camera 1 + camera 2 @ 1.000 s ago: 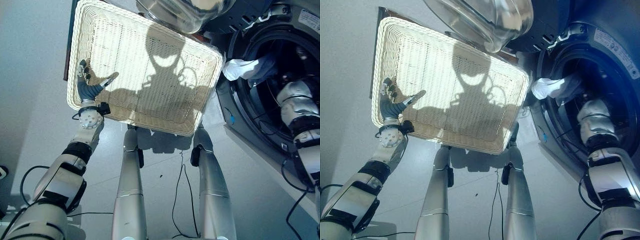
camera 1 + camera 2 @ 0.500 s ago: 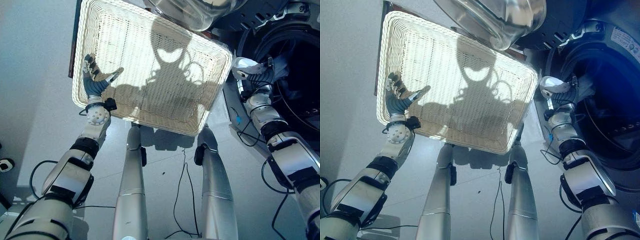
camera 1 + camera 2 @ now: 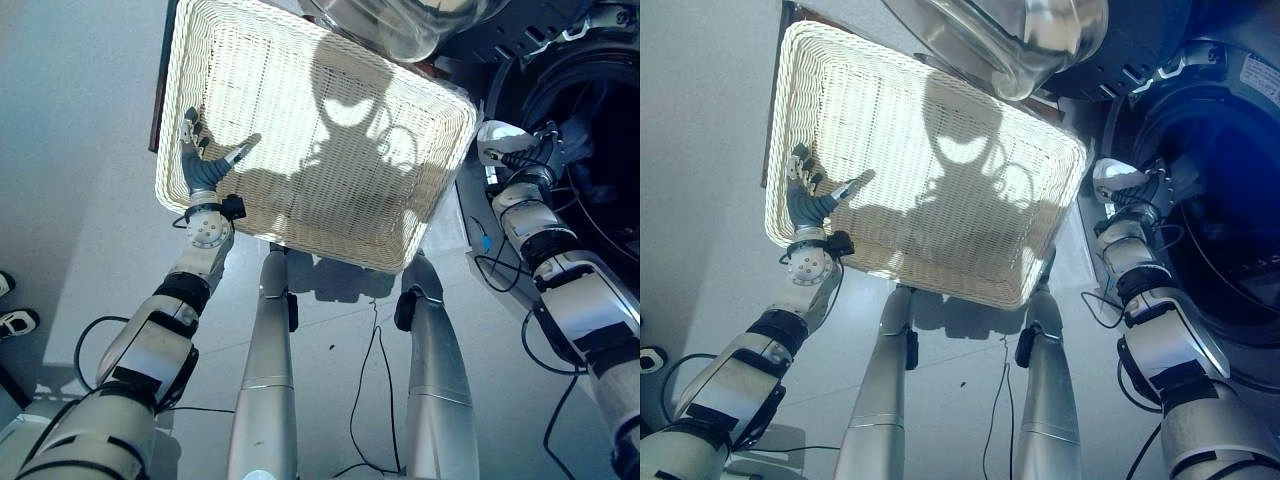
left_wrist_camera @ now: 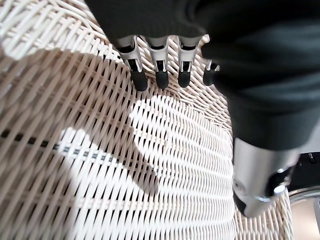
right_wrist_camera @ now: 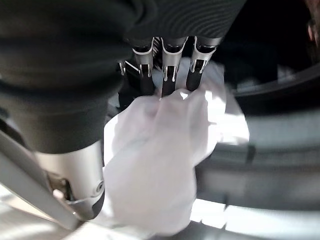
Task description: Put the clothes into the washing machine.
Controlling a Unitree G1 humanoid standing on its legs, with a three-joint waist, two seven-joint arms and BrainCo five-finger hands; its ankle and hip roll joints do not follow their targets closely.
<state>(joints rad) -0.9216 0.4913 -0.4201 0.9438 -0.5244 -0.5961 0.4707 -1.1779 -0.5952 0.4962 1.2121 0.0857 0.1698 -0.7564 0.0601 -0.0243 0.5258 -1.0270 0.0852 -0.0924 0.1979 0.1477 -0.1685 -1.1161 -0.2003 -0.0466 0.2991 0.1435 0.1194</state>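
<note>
An empty white wicker basket (image 3: 300, 130) stands before me. My left hand (image 3: 205, 168) rests open on the weave at its near left corner, fingers (image 4: 160, 70) straight over the weave. To the right is the washing machine's dark drum opening (image 3: 600, 110). My right hand (image 3: 527, 152) is at the opening's left rim, fingers (image 5: 167, 65) spread over a white cloth (image 5: 160, 150). The cloth (image 3: 493, 135) bunches over the rim beside the hand. Something bluish lies deeper in the drum, too dark to make out.
The machine's open glass door (image 3: 400, 25) hangs over the basket's far right corner. A person's shoes (image 3: 12, 320) stand on the grey floor at the far left. Grey floor lies to the basket's left.
One second ago my right arm reached deep into the drum; it has drawn back, and the hand is now closing on the white cloth at the rim. The camera has shifted; the left hand stays put.
</note>
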